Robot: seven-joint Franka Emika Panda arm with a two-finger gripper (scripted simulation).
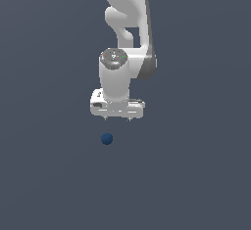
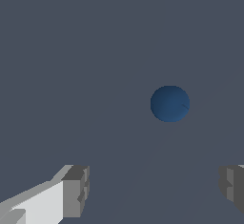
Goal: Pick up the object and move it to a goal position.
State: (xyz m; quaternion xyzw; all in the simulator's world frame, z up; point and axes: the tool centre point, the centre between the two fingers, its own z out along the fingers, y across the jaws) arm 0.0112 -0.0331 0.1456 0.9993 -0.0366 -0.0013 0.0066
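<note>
Approaching: I am hovering my white robot gripper (image 1: 117, 119) near the small dark blue smooth ball (image 1: 107, 138).
Jaws: spread wide, holding nothing.
Ball: lying apart from my fingertips (image 2: 76, 189), off-centre.
Advice: I am needing to centre over it before descending.

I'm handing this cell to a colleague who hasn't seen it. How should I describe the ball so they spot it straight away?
Find the white robot arm reaching down over the plain grey floor, then its open gripper. Just below that, slightly toward the exterior view's left, lies the ball, apart from the fingers. It is small, smooth and dark blue, the only round, coloured thing in sight.
</note>
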